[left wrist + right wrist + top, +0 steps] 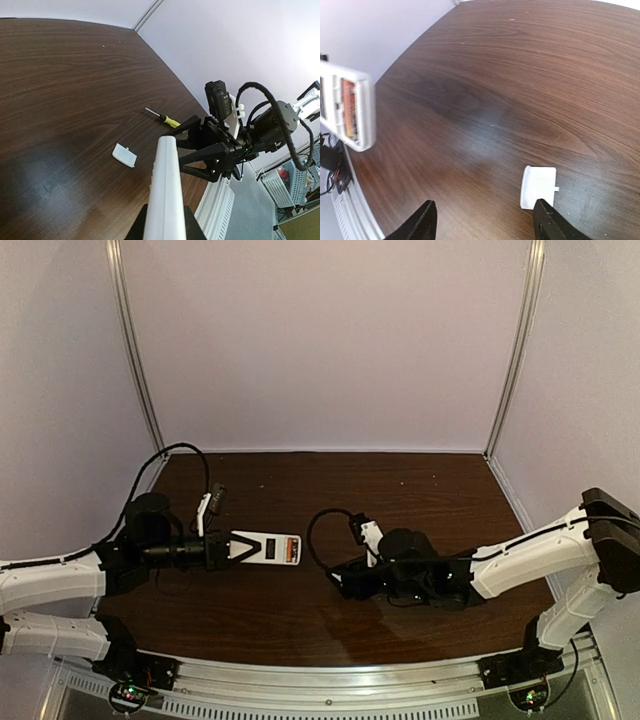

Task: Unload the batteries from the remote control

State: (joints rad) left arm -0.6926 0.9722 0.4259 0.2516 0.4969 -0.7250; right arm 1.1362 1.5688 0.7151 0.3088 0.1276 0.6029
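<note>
My left gripper [238, 548] is shut on the near end of the remote control [268, 549], holding it above the table. In the left wrist view the remote control [165, 190] shows edge-on between the fingers. Its open compartment faces the right wrist camera, where an orange battery [348, 107] sits inside the remote control [360, 110]; the dark battery is not clear to me. My right gripper [485, 225] stands open low over the table with nothing between its fingers, to the right of the remote.
A small white square piece [538, 186] lies flat on the table just beyond my right gripper's right fingertip [547, 220], also seen as the white piece [124, 155]. A yellow-handled screwdriver [168, 120] lies further back. The table's edge [220, 195] runs close by.
</note>
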